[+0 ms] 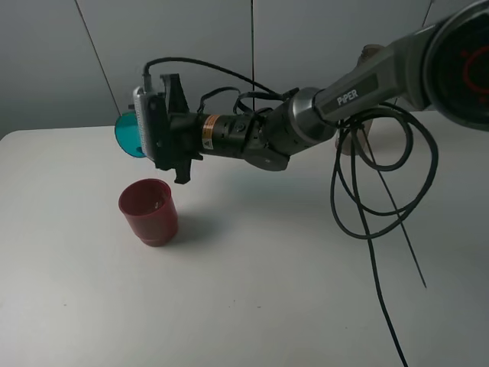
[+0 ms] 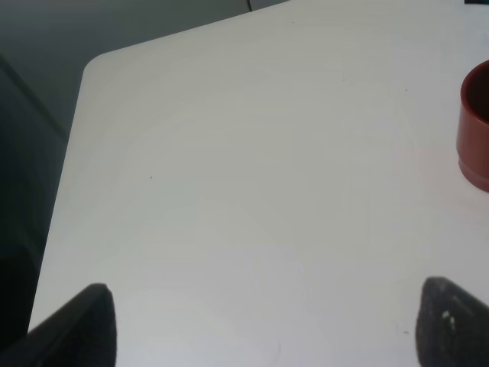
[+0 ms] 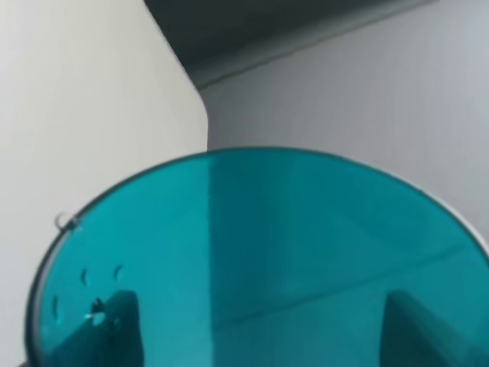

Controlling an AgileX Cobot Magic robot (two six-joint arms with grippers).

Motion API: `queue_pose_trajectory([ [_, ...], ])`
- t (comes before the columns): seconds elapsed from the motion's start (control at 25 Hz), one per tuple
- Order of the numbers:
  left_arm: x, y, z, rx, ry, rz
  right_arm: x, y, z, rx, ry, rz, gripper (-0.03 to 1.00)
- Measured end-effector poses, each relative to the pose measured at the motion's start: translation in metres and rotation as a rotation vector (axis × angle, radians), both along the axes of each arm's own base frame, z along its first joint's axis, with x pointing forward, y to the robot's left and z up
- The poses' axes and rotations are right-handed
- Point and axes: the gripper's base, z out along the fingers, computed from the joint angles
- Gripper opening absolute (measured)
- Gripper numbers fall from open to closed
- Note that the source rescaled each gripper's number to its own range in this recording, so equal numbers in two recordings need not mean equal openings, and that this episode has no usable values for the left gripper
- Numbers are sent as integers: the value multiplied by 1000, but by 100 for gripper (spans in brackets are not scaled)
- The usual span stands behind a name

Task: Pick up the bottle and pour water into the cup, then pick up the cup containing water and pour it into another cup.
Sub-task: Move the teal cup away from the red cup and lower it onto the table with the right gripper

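Observation:
My right gripper point(image 1: 157, 130) reaches across to the left of the table and is shut on the teal cup point(image 1: 128, 136), held tipped on its side in the air. The cup hangs above and slightly behind the dark red cup point(image 1: 149, 212), which stands upright on the table. In the right wrist view the teal cup point(image 3: 252, 252) fills the picture, and the fingers point(image 3: 114, 329) show darkly through its wall. The bottle point(image 1: 373, 52) stands at the back right, mostly hidden behind the right arm. My left gripper point(image 2: 263, 329) is open over bare table, with the red cup point(image 2: 475, 126) off to one side.
Black cables point(image 1: 382, 206) loop down from the right arm onto the right of the white table point(image 1: 252, 306). A grey wall stands behind the table. The table's rounded far-left corner point(image 2: 95, 65) shows in the left wrist view.

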Motion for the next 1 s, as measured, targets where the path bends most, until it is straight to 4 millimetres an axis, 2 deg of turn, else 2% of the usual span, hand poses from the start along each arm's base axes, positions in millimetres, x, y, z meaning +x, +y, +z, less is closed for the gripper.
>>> queue_pose_trajectory([
  [0.2, 0, 0, 0, 2, 0, -1, 21, -20, 9, 309, 470, -216, 4],
  [0.36, 0, 0, 0, 2, 0, -1, 41, -43, 8, 490, 713, -371, 4],
  [0.64, 0, 0, 0, 2, 0, -1, 64, -74, -4, 555, 804, -513, 4],
  [1.0, 0, 0, 0, 2, 0, -1, 72, -89, -54, 596, 848, -551, 4],
])
